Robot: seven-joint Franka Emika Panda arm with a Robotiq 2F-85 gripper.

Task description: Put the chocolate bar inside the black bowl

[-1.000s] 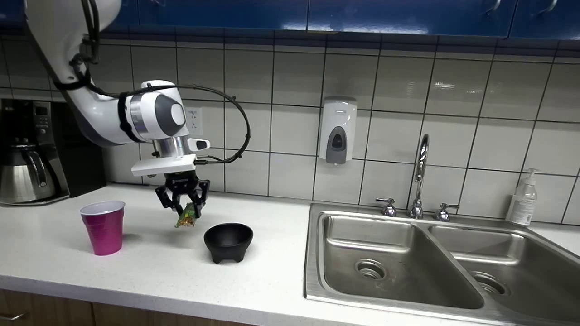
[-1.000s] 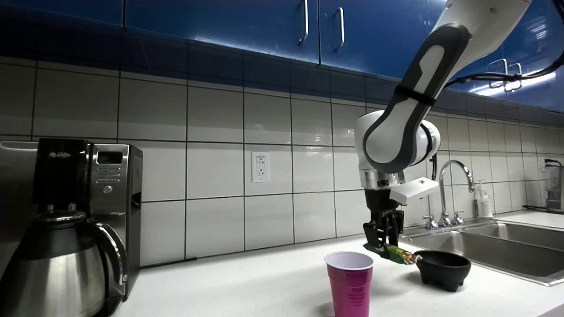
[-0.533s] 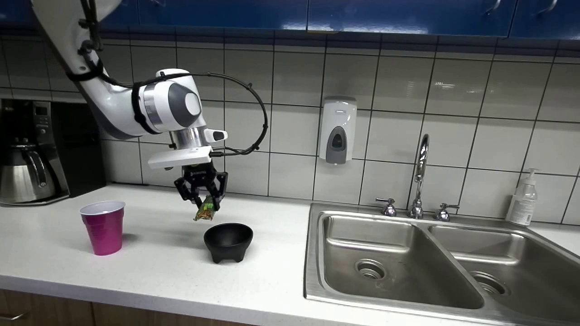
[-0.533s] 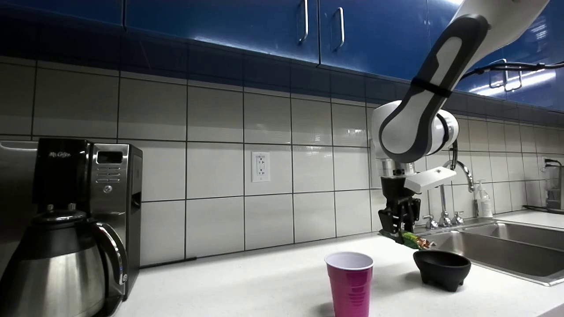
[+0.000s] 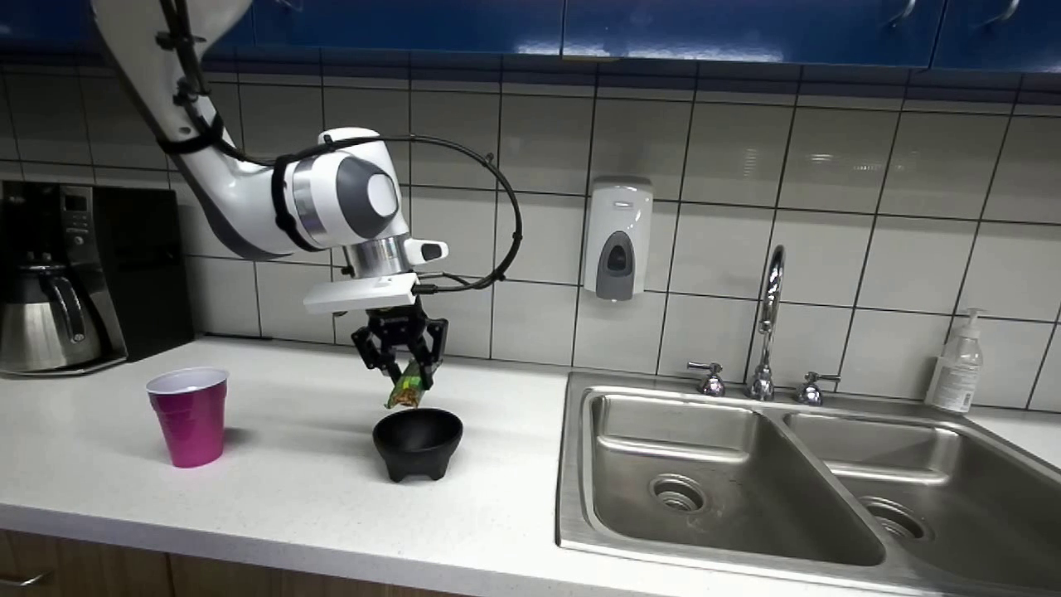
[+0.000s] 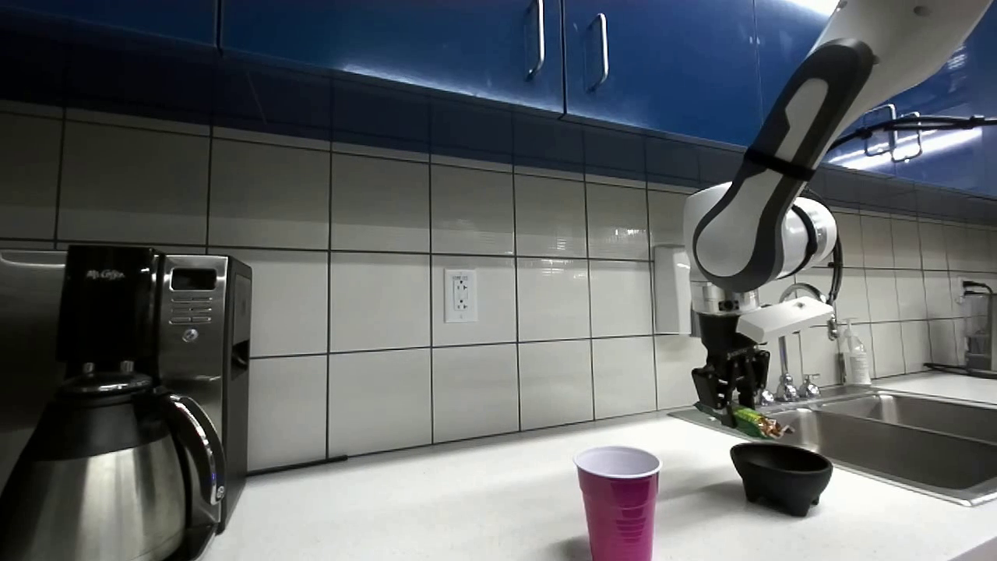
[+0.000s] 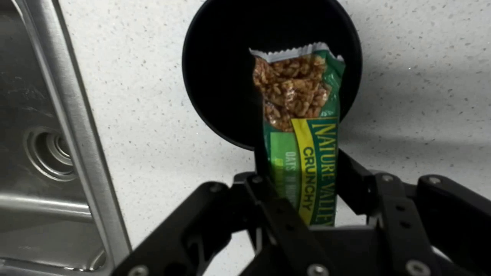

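Note:
The granola bar (image 5: 406,391) is a small green packet with yellow marks. My gripper (image 5: 410,379) is shut on it and holds it above the counter. The black bowl (image 5: 418,445) stands upright on the counter just below the bar. In an exterior view the bar (image 6: 757,423) is above the bowl (image 6: 781,477), apart from its rim, with the gripper (image 6: 731,414) towards the bowl's left. In the wrist view the bar's front end (image 7: 293,92) overlaps the bowl's dark opening (image 7: 218,73), and the jaws (image 7: 299,165) press its sides. The bar's rear end is hidden there.
A pink cup (image 5: 191,423) stands on the counter left of the bowl; it also shows in an exterior view (image 6: 621,506). A steel double sink (image 5: 572,464) with a faucet (image 5: 769,323) is to the right. A coffee maker (image 5: 91,282) stands at the far left, and a tiled wall behind.
My gripper has moved right with the bar still in it, from beside the bowl to above it, and rose slightly at first. The bowl and the cup have not moved.

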